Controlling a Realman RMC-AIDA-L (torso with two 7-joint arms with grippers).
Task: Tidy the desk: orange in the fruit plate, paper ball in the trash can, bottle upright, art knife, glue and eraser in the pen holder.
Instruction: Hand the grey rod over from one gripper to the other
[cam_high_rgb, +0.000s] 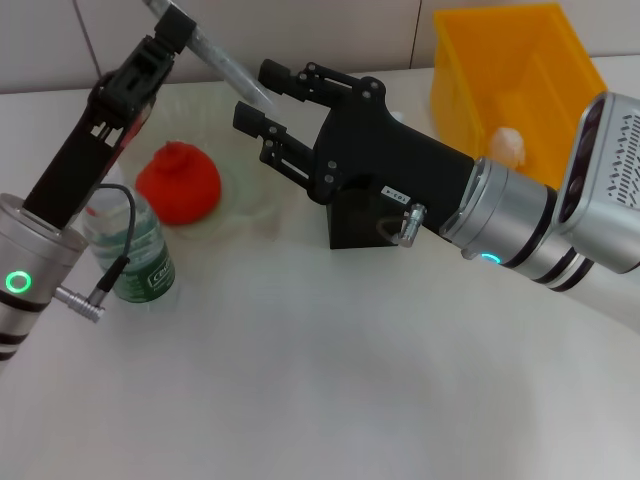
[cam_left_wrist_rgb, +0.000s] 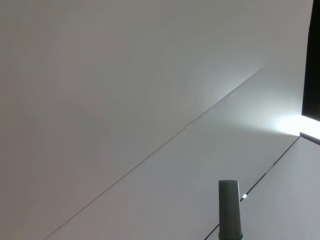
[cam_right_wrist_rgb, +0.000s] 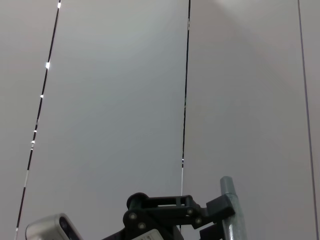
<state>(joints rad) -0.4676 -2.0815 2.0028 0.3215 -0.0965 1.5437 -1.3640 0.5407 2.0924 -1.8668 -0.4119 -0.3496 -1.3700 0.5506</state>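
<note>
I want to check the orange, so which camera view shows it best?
The head view: the orange sits in the fruit plate, fully visible beside the left gripper. Both wrist views show wall panels and a grey stick, not the orange.

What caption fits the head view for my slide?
Left hand holds a grey stick toward the open right hand; orange in fruit plate.

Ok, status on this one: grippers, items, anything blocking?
Left gripper raised, shut on grey stick. Right gripper open beside it, over pen holder. Orange in fruit plate, bottle upright. Nothing blocking.
</note>
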